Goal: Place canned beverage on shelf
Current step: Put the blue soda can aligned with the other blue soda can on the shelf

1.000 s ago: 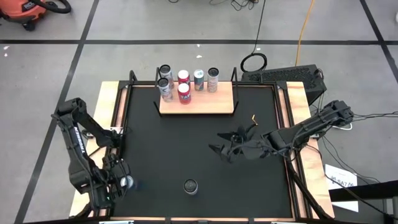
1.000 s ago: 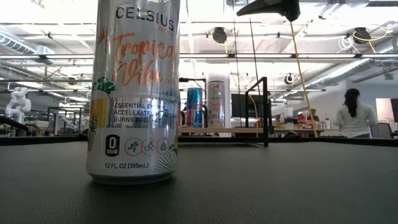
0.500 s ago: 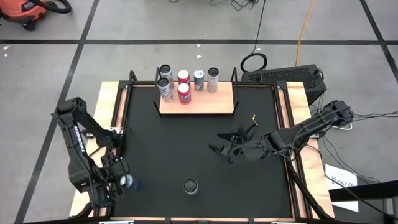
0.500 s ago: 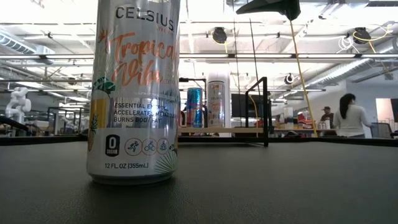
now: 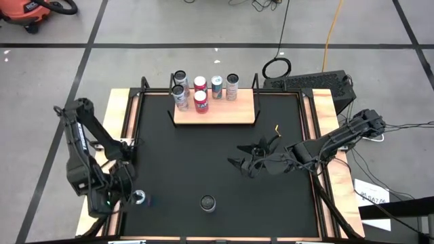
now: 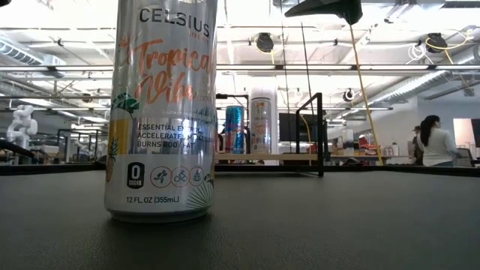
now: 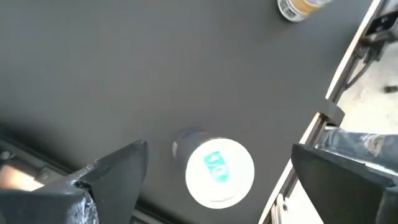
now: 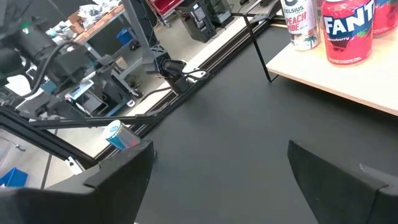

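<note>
Can (image 5: 140,198) with white-and-teal top stands upright at the mat's (image 5: 203,149) 7 o'clock corner, axis vertical, directly beneath the left gripper (image 7: 217,186), jaws wide and empty. Right gripper (image 5: 245,165) idles open mid-mat, farther off. Shelf (image 5: 215,112) lies at 12 o'clock.

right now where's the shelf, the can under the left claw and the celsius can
shelf (image 5: 224,114): high view, board with cans
can under left claw (image 7: 220,172): left wrist view, its top
celsius can (image 6: 161,112): low view, label
</note>
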Robot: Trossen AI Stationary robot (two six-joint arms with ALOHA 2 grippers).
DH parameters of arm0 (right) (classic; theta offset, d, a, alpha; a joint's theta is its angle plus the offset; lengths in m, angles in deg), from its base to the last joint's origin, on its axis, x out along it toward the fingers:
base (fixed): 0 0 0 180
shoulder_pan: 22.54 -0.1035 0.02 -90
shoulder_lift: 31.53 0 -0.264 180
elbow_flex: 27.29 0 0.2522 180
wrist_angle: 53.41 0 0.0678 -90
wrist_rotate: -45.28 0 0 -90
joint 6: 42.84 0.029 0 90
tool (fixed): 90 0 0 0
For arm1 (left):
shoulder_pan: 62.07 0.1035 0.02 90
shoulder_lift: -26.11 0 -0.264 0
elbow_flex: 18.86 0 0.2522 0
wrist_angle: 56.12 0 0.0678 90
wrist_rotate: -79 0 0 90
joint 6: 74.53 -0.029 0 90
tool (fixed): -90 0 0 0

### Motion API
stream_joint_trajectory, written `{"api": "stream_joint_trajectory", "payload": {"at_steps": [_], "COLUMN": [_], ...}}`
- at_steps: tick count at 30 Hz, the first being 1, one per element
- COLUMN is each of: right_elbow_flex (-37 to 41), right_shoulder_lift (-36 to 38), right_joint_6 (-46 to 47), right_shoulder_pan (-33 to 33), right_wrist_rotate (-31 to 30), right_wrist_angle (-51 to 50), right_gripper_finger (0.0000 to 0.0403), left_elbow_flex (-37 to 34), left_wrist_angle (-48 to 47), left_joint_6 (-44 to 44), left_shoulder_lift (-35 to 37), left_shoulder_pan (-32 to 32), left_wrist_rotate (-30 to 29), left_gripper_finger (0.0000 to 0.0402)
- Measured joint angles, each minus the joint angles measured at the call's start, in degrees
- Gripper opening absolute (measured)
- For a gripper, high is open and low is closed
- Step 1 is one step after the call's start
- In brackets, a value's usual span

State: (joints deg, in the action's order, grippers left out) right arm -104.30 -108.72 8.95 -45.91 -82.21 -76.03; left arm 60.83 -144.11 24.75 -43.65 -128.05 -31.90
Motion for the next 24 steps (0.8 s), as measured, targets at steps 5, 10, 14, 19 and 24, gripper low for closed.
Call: {"api": "stream_joint_trajectory", "payload": {"at_steps": [5, 10, 14, 19, 24], "right_elbow_flex": [0.0, 0.0, 0.0, 0.0, 0.0], "right_shoulder_lift": [0.0, 0.0, 0.0, 0.0, 0.0], "right_joint_6": [-0.1, -0.2, -0.2, -0.2, 0.2], "right_shoulder_pan": [0.0, 0.0, 0.0, 0.0, 0.0], "right_wrist_rotate": [0.0, 0.0, 0.0, 0.0, 0.0], "right_wrist_angle": [0.0, 0.0, 0.0, 0.0, 0.0], "right_gripper_finger": [0.0357, 0.0357, 0.0357, 0.0357, 0.0357], "left_elbow_flex": [0.0, 0.0, 0.0, -1.0, -5.7], "left_wrist_angle": [0.7, 0.9, 0.9, 1.2, 7.9], "left_joint_6": [-2.1, -2.4, -2.6, -2.5, -2.2], "left_shoulder_lift": [-4.5, -8.2, -9.9, -10.4, -10.4], "left_shoulder_pan": [0.0, 0.0, 0.0, 0.0, 0.0], "left_wrist_rotate": [1.1, 2.8, 4.2, 4.3, 7.6], "left_gripper_finger": [0.0396, 0.0396, 0.0396, 0.0396, 0.0396]}}
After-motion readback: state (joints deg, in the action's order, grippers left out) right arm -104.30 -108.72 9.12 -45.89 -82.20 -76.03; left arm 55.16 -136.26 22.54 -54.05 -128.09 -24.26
